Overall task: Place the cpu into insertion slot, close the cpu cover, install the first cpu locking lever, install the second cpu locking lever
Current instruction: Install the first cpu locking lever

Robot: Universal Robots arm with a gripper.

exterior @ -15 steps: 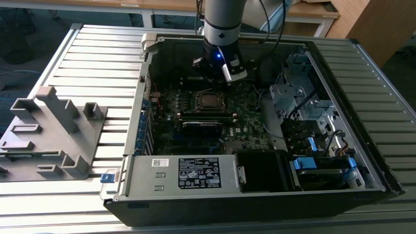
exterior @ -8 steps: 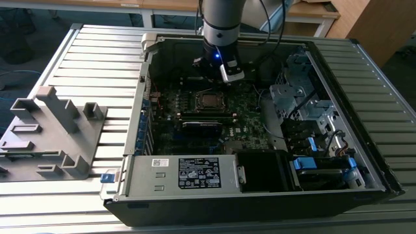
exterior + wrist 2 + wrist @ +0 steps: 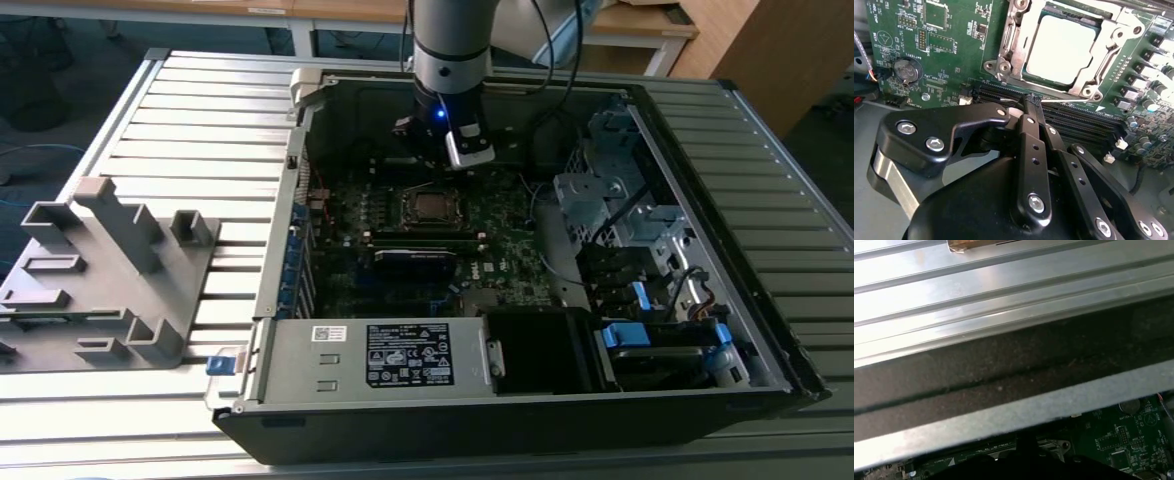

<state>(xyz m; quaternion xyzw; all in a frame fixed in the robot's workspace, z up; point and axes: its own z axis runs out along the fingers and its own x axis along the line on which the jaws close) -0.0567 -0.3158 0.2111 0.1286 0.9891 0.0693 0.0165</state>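
Up front, the gripper (image 3: 1031, 100): black fingers pinched together in the second wrist view, nothing visible between them, so it's clenched on empty air. The tips hang just over the memory slots.
memory slots (image 3: 1079, 125): long black rows running between the fingertips and the socket.
cpu (image 3: 1061, 47): already sitting flat in the insertion slot (image 3: 1046, 82), its pale metal top showing through the window.
cpu cover (image 3: 1106, 50): silvery frame lying down around the chip, looks closed over it.
motherboard (image 3: 954, 45): green and flat, with a coin battery (image 3: 906, 70) off to one side of the socket.
arm (image 3: 447, 40): in the exterior view it reaches straight down into the open computer case (image 3: 534, 420), with the gripper just behind the socket.
power supply (image 3: 400, 355): grey box with a label, at the case's near edge.
table (image 3: 200, 100): slatted metal, under everything.
grey fixture (image 3: 107, 270): blocky stand on the exterior view's left, well apart from the case.
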